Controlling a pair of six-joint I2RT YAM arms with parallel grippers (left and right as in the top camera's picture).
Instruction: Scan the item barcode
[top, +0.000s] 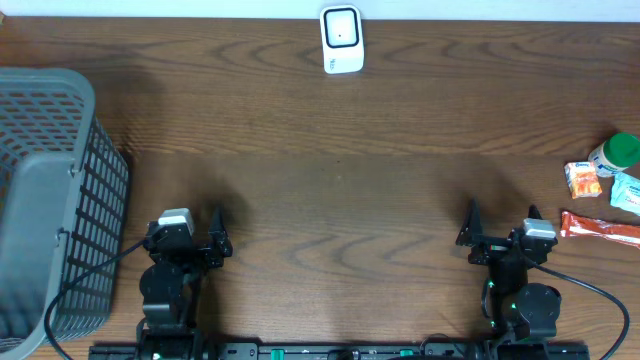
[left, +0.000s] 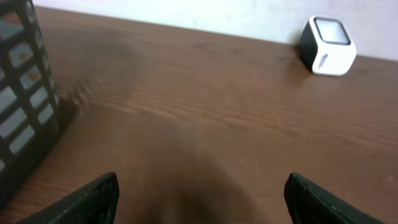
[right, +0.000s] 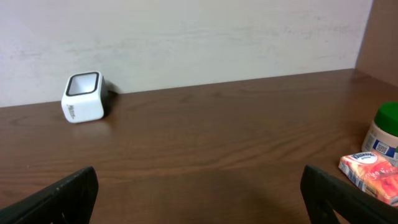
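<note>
1. Nearest the front edge, the left gripper is over the bare wooden table, its fingers wide apart with nothing between them
2. Level with it on the other side, the right gripper is spread just as wide and also holds nothing
3. Just to the right of the right gripper, a long red snack bar lies flat on the wood, apart from the fingers
4. A little farther back along that right edge sit a pale blue packet, a small orange packet and, behind them, an upright white bottle with a green cap, all close together
5. A grey mesh basket stands along the left edge, beside the left arm
6. Farthest off, in the middle of the back edge by the wall, stands the white scanner, well apart from the packets and from both grippers
</note>
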